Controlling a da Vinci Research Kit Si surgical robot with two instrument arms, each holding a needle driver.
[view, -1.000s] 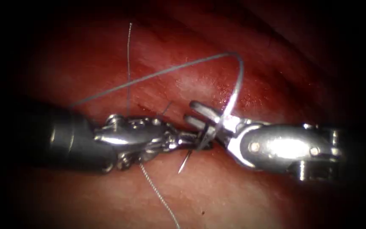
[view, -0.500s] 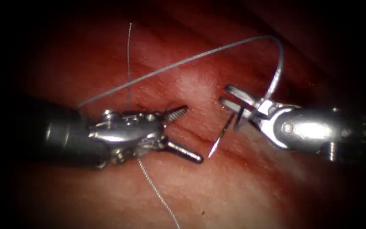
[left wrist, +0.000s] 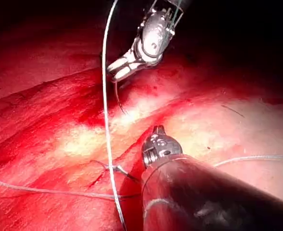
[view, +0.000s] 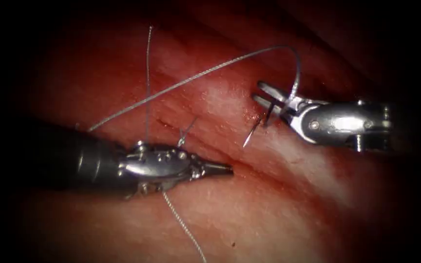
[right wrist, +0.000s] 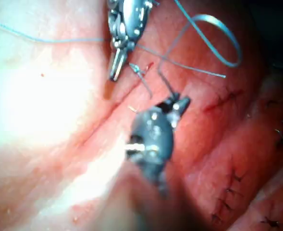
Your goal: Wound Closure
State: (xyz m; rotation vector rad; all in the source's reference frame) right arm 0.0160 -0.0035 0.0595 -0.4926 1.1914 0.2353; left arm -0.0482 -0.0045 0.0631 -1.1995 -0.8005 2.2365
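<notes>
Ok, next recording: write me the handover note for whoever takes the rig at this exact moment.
Right tool: jaws shut on the needle, gripped near its thread end; the point hangs free above the tissue, right of the cut, not in it.
Left tool: jaws shut, holding nothing, tip by the cut.
Thread arcs from the needle leftward across the tissue; a knot with short tails sits on the cut.
Done: the needle passed from left tool to right within the last second.
Left: the cut right of the knot shows no stitch.
</notes>
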